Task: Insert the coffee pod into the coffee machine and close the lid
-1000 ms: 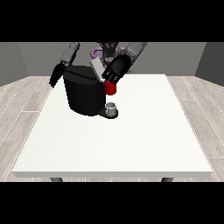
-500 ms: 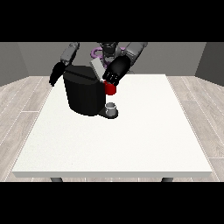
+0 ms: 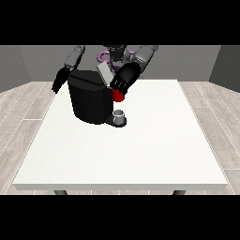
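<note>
- The coffee machine (image 3: pixel 91 101) is set on the table (image 3: pixel 140 150), toward the far left part of it in the view.
- A raised lid (image 3: pixel 105 74) is seen at the machine's top, just left of the fingers of the hand at the view's right (image 3: pixel 125 78).
- A red thing at the machine (image 3: pixel 118 95) is found directly below those fingers.
- A small cup (image 3: pixel 119 115) is placed on the machine's base, lower than the fingers and nearer the camera.
- The hand at the view's left (image 3: pixel 59 80) is held beside the machine's left edge, its fingers pointing down.

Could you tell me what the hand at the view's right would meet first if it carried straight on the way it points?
Probably the red thing at the machine, just below the hand; depth is unclear.
</note>
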Tool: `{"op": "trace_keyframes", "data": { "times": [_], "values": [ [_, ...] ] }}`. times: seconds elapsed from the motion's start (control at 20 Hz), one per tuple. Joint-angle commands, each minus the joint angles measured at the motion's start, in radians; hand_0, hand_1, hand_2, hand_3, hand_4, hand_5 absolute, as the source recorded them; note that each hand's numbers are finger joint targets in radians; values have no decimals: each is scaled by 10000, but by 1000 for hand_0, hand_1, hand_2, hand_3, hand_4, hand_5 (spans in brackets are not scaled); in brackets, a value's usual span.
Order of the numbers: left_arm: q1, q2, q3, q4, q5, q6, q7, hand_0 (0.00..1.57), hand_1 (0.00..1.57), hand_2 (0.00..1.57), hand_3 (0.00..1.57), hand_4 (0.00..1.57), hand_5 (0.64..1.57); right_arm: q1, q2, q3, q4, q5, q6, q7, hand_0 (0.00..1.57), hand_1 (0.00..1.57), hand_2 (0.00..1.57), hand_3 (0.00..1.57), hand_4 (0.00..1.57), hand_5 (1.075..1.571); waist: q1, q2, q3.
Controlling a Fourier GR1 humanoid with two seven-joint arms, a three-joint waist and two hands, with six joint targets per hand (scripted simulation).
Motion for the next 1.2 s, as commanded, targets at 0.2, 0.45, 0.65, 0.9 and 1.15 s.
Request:
{"op": "trace_keyframes", "data": {
  "times": [0.2, 0.45, 0.65, 0.9, 1.15],
  "values": [
    [-413, -215, 181, -171, 58, 424, -198, 1247, 1247, 1210, 954, 0, 1571, -421, 214, -230, 353, 28, -495, -328, 0, 0, 0, 0, 42, 1571, 207, 486, -15],
    [-617, 609, 403, 242, -122, 618, -608, 1269, 1269, 1236, 966, 0, 1571, -576, 127, 395, -444, 306, -108, 470, 0, 0, 0, 0, 144, 1571, -422, 664, -22],
    [82, 164, -174, -162, -525, 919, -990, 1088, 1088, 1075, 800, 0, 1571, -57, -100, -22, 10, 64, -12, 68, 0, 0, 0, 0, 71, 1571, -52, 271, -18],
    [-498, 953, 45, -85, -629, 850, -1272, 742, 742, 871, 653, 0, 1571, -249, -50, 35, -101, 203, -193, -199, 0, 0, 0, 0, 108, 1571, -173, 736, -17],
    [-272, 774, -6, 29, -925, 1425, -1039, 0, 0, 623, 490, 0, 1571, -309, 11, 200, -226, 254, -117, -23, 0, 0, 0, 0, 87, 1571, -271, 840, -19]
  ]
}}
